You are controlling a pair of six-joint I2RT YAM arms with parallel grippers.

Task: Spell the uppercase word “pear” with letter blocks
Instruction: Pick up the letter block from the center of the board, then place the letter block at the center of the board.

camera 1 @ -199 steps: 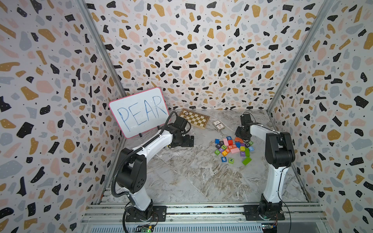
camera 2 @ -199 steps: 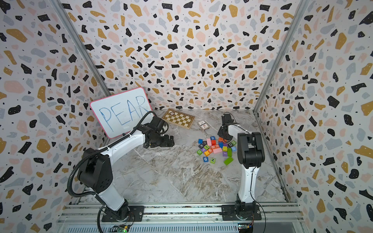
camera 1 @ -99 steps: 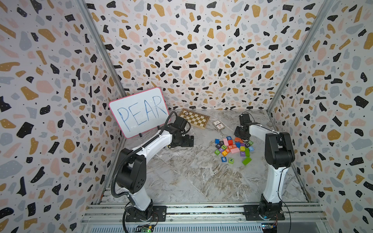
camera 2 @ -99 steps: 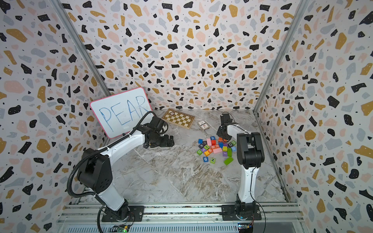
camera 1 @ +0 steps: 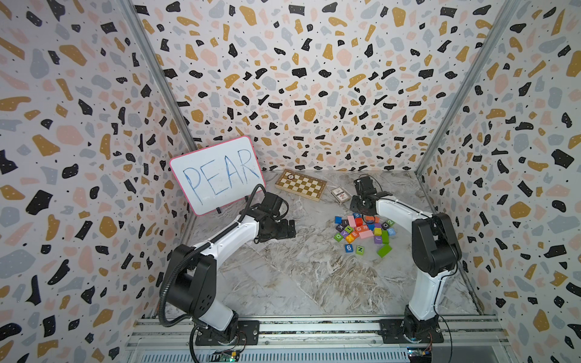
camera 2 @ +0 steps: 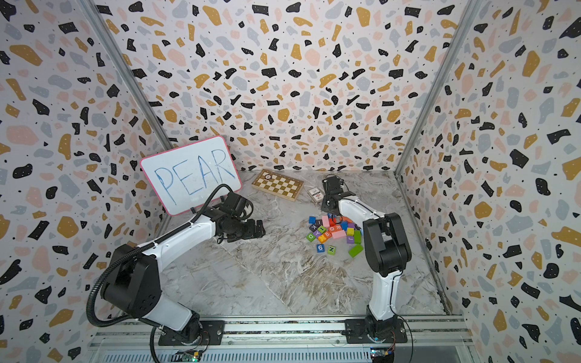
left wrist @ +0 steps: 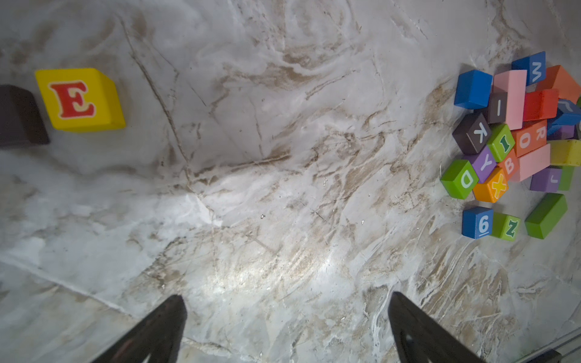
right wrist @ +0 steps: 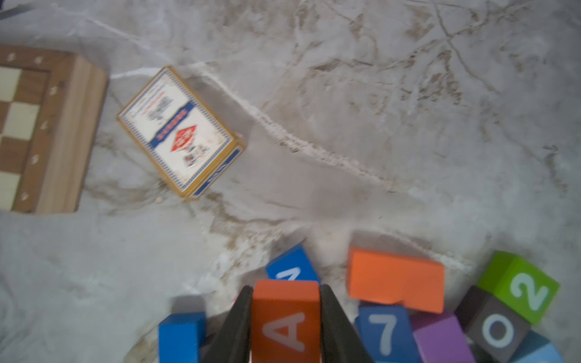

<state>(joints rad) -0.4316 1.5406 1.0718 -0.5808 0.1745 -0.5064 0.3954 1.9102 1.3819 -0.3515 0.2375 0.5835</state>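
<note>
Orange A block [right wrist: 284, 320] is pinched square between the two fingers of the right claw [right wrist: 286, 287], white letter facing the wrist camera, at the back edge of the block pile [camera 1: 364, 234]. Honestly can't tell if it's off the marble worktop [left wrist: 283, 157] or resting on it. Right around it are a blue 7 cube [right wrist: 385, 333] and a plain orange block [right wrist: 396, 278].

Left claw [left wrist: 286, 297] is spread wide with nothing in it, hanging over bare worktop well apart from the pile. Its wrist view shows the yellow E block [left wrist: 80, 99], red letter up, just beside a dark block [left wrist: 19, 116] that's cut off by the frame edge, so no letter to read there. Both sit well apart from the pile.

R block [left wrist: 539, 133] is in the heap, touching an O next to it. The blue 6 cube [left wrist: 477, 222] and a green N cube [left wrist: 506, 227] touch each other just off the heap's near side.

At the back there's a whiteboard [camera 1: 217, 176] with PEAR in blue, a chessboard [camera 1: 301, 184], and a card box [right wrist: 179, 132] just beside it.
</note>
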